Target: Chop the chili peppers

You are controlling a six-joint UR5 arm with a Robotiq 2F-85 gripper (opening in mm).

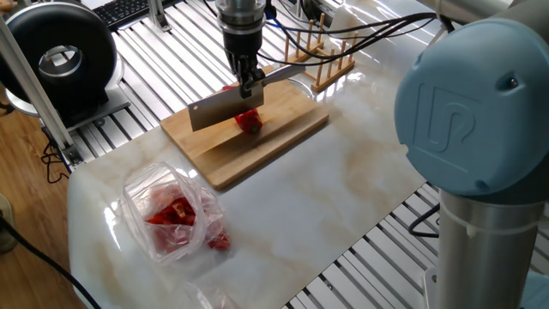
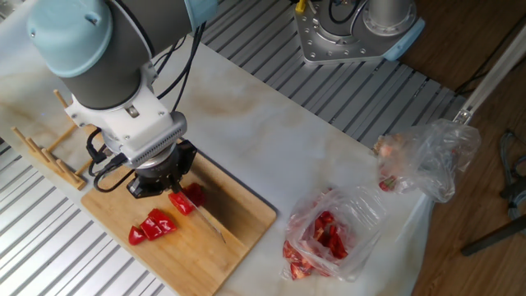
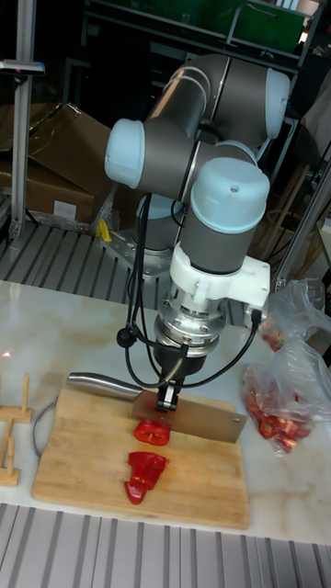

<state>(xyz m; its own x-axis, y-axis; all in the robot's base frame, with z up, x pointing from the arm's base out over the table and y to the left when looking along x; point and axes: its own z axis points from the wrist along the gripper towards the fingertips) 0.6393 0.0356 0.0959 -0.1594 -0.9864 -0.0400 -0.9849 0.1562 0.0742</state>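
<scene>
The grey and pale-blue robot arm (image 3: 207,184) reaches down over the white marble-patterned bench (image 1: 343,180), on which a rectangular light wooden cutting board (image 2: 238,238) lies near the edge bordered by ribbed metal slats. A crumpled clear plastic bag holding red pieces (image 1: 171,215) sits on the bench toward its other end, well apart from the board, and a small wooden slotted rack (image 1: 330,60) stands just beside the board's far corner. The black two-finger gripper (image 3: 167,397) points straight down and pinches the spine of a steel cleaver with a broad rectangular blade (image 1: 219,110) between its fingers; the blade is held on edge above the board (its long metal handle sticks out level toward the rack side). The glossy red chili peppers lie on the board in two lots: one cut piece right under the blade, close to the board's middle, and a second cluster of red pieces (image 2: 152,227) a little way off, toward the board's long edge nearest the slats.
</scene>
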